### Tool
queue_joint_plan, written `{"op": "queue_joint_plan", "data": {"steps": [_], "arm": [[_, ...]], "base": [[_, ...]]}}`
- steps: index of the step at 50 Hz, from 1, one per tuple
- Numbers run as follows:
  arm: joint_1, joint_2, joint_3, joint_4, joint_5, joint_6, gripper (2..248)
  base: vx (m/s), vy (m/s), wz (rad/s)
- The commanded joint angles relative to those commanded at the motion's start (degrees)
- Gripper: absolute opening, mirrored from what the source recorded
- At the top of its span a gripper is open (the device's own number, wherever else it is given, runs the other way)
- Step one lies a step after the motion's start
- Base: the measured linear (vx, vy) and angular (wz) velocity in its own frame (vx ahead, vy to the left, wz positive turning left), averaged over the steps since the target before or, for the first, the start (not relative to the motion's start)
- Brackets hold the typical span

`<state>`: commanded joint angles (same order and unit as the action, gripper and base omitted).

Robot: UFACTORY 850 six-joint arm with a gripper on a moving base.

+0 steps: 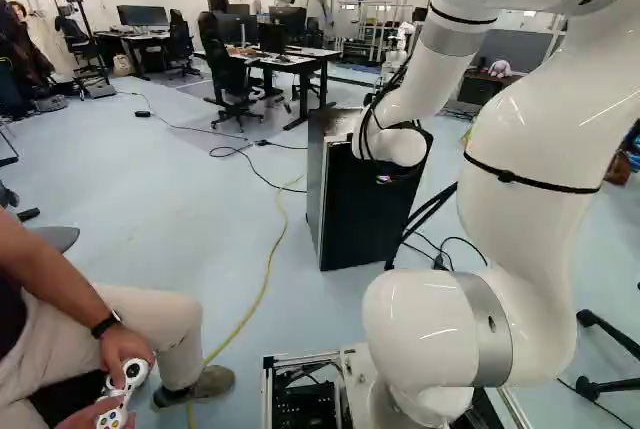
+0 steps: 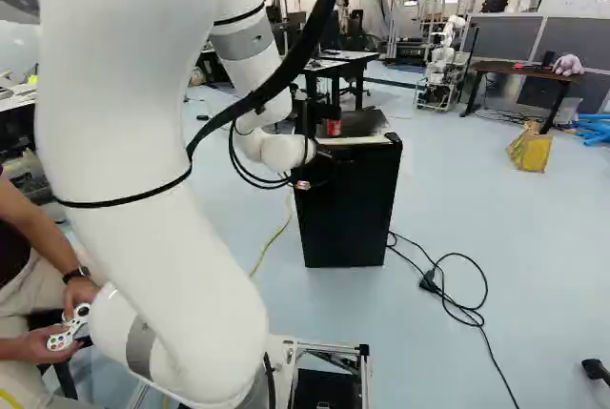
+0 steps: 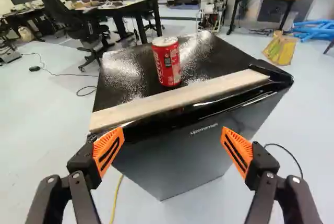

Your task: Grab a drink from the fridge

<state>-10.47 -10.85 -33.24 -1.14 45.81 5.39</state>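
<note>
Take the red-and-white soda can as the likely drink; find it upright on top of the black mini fridge, close behind the pale wooden strip, not inside; see the jaws of the black gripper wide apart, with nothing clamped; judge the step as the approach, probably early in the task; rise enough to carry both orange pads over the strip and the front edge before pushing forward; aim along the line to the can, not square to the skewed fridge front; bring one pad to each side, around mid-height, without nudging; close evenly, only firmly enough to hold, to avoid denting thin metal or tipping a possibly full can; then lift straight up before backing away.
</note>
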Motion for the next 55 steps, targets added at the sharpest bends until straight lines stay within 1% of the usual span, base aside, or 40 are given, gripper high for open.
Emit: {"op": "queue_joint_plan", "data": {"steps": [12, 23, 38, 55], "arm": [[0.0, -1.8, -0.3, -3.5, 6.7, 0.0, 247], [0.1, -4.2, -1.4, -5.6, 11.0, 0.0, 247], [-0.1, -9.0, -4.8, -6.0, 14.9, 0.0, 247], [-0.4, -15.4, -10.4, -6.1, 19.1, 0.0, 247]], "base": [[0.0, 0.0, 0.0], [0.0, 0.0, 0.0], [0.0, 0.0, 0.0], [0.0, 0.0, 0.0]]}}
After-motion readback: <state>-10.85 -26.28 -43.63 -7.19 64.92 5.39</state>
